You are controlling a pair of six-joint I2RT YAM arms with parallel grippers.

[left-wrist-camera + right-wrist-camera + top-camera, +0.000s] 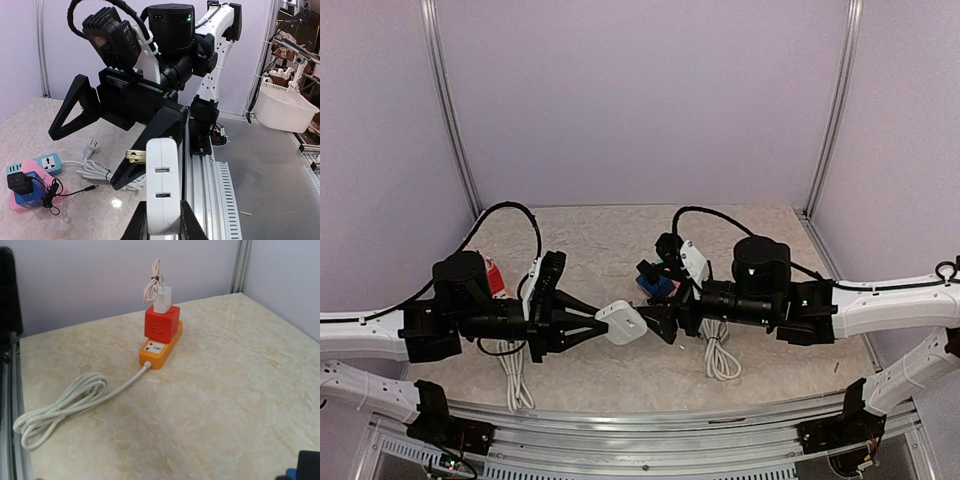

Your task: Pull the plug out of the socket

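Note:
My left gripper (603,328) is shut on a white plug block (622,322) and holds it above the table, between the two arms. In the left wrist view the block (162,185) stands upright between my fingers (140,222). It shows two slots on its face and brass prongs (135,156) sticking out to its left. My right gripper (658,322) is open, its black fingers (150,145) spread wide. One finger lies right against the prongs and the block. The right wrist view does not show its own fingers.
An orange power strip (161,346) carries a red cube (161,322) and a white charger (162,300); its white cable (60,407) is coiled. Blue and pink strips with a black adapter (22,184) lie at mid-table (655,283). A white bin (282,107) stands off the table.

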